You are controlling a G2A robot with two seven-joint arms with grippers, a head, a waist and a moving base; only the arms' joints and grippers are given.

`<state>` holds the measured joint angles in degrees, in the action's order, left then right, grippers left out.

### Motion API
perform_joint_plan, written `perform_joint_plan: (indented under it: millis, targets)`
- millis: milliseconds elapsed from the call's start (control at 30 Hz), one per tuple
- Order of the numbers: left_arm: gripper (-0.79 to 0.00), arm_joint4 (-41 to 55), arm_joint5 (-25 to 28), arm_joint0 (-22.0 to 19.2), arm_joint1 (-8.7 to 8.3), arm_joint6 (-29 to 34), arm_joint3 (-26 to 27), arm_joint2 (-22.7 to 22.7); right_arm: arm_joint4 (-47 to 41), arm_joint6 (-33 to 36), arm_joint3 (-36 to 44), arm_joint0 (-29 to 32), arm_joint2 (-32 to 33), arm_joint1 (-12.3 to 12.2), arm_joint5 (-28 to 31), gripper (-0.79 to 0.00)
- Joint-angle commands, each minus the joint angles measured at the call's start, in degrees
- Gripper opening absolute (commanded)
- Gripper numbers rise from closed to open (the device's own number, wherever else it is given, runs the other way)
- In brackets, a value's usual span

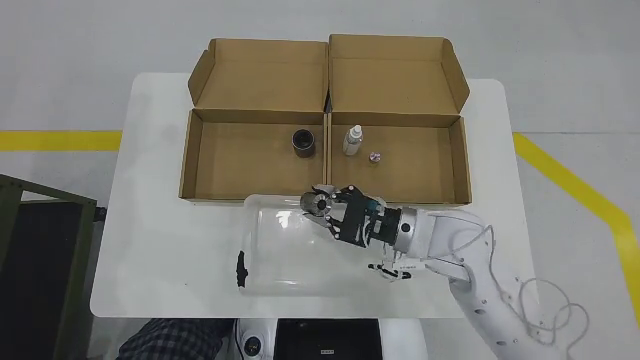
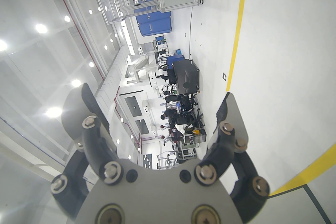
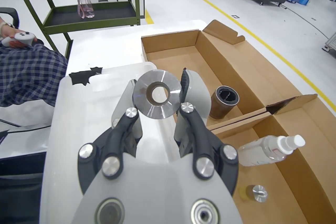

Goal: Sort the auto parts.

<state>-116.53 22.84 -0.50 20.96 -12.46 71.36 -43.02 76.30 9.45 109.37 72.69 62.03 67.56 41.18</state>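
My right gripper (image 1: 322, 203) is shut on a silver metal ring (image 3: 157, 94) with a round centre hole, held over the far rim of a clear plastic bin (image 1: 290, 250), close to the front wall of the cardboard boxes. The left box (image 1: 215, 160) holds a dark cylindrical bushing (image 3: 224, 101) standing upright. In the right box (image 1: 440, 165) lie a white spray bottle (image 3: 270, 150) and a small metal knob (image 3: 256, 193). My left gripper (image 2: 157, 96) is open with nothing between its fingers, and it faces the room beyond.
Both boxes stand side by side at the back of the white table (image 1: 150, 210), flaps open. A strip of black tape (image 1: 240, 268) sits on the bin's left edge. A green cart (image 1: 40, 250) stands off the table's left side.
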Motion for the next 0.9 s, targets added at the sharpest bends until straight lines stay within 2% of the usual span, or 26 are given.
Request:
perform_joint_plan:
  millis: [0,433,867]
  targets:
    - [0.000,0.0,0.0,0.0,0.00,0.0,0.0,0.0,0.3,1.8,-0.7,-1.8,-1.3,0.3,-1.4,-0.785]
    - [0.000,0.0,0.0,0.0,0.00,0.0,0.0,0.0,1.1,12.7,-7.9,-14.5,-10.4,3.2,-8.7,-0.785]
    - [0.000,0.0,0.0,0.0,0.00,0.0,0.0,0.0,-2.3,21.4,-18.7,-25.2,-17.8,6.7,-11.7,-0.785]
